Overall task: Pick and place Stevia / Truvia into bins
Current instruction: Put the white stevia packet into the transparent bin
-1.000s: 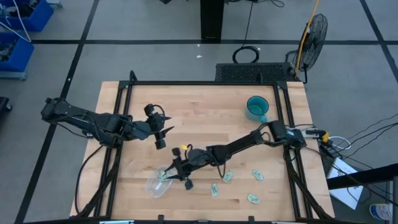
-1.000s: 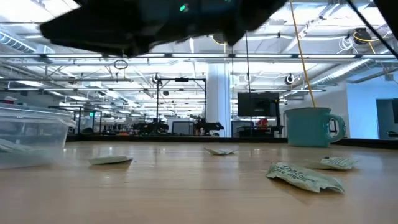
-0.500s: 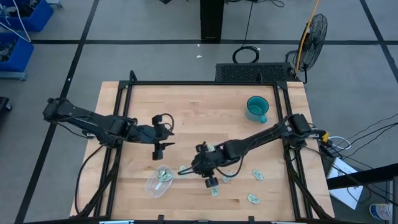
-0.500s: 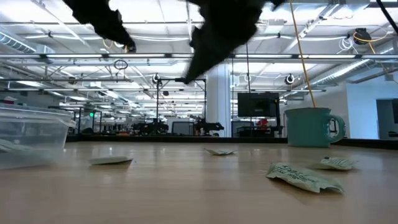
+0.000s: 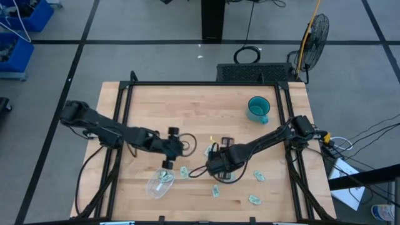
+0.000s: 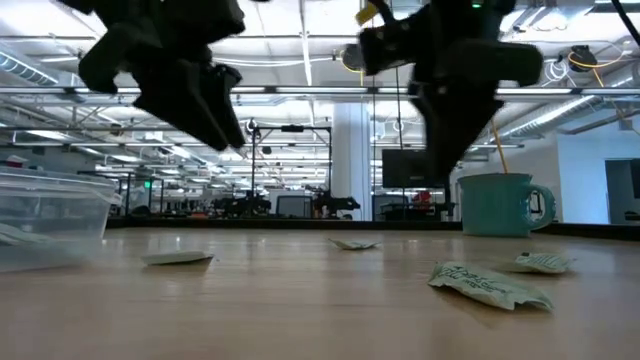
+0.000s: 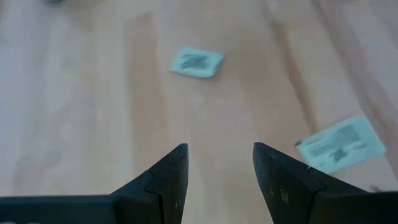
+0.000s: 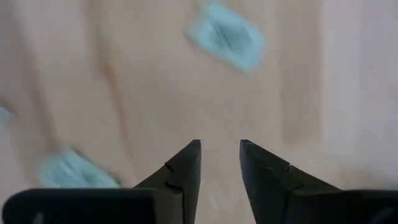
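Observation:
Several pale green and white sachets lie flat on the near half of the wooden table; one [image 5: 184,170] is just right of the tub, and others [image 5: 258,176] [image 5: 254,200] lie farther right. The see-through tub [image 5: 157,184] stands near the near edge with a sachet [image 5: 165,177] inside. My left gripper [image 5: 176,148] hangs open above the table, beyond the tub. Its wrist view shows two sachets [image 7: 197,62] [image 7: 341,143] on bare wood. My right gripper [image 5: 215,165] hangs open to the right of the tub, over sachets [image 8: 227,34].
A teal mug [image 5: 257,108] stands at the far right of the table. The table's black frame [image 5: 200,84] runs along its edges. More sachets [image 6: 490,283] [image 6: 178,258] lie near the low camera. Bare wood spreads over the far left part.
My right gripper has drawn back from over the tub toward the table's right. My left gripper has moved toward the right and the near edge, closer to the tub and the sachets beside it.

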### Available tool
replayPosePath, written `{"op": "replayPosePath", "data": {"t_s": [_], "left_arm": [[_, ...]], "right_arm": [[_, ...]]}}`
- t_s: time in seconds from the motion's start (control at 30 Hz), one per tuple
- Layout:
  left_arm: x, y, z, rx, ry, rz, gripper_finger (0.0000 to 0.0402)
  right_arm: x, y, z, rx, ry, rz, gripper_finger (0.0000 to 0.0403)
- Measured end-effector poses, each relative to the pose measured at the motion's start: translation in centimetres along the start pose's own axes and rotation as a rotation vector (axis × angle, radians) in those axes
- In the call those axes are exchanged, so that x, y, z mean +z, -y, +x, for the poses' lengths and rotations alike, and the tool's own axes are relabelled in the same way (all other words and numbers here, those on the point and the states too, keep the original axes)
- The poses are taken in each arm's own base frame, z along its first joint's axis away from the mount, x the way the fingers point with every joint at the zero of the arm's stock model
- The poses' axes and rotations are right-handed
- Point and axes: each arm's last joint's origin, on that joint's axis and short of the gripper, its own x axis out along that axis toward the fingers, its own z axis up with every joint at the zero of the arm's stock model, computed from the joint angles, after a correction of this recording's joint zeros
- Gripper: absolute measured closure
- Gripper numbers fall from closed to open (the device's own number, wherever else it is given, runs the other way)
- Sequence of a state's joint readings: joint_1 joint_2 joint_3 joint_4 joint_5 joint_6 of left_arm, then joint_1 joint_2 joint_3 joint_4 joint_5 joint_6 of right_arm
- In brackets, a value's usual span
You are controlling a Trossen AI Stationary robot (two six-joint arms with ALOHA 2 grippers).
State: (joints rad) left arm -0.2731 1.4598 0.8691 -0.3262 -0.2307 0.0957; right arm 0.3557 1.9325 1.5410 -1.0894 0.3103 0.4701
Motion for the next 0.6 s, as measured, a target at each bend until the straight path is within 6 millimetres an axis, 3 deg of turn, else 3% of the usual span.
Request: {"op": "replayPosePath", "data": {"t_s": [0.17,0.37,0.6], "left_arm": [[-0.4,1.4,2.2,-0.126,-0.031,0.091,0.0215],[-0.4,2.5,2.9,-0.228,-0.028,0.07,0.0215],[-0.5,3.1,5.2,-0.304,-0.021,0.001,0.0215]], "right_arm": [[-1.8,1.7,-1.9,-0.076,-0.1,0.04,0.0306],[-3.1,3.4,-4.4,-0.113,0.112,0.101,0.031],[-6.6,4.5,-2.5,-0.065,0.377,0.185,0.031]]}}
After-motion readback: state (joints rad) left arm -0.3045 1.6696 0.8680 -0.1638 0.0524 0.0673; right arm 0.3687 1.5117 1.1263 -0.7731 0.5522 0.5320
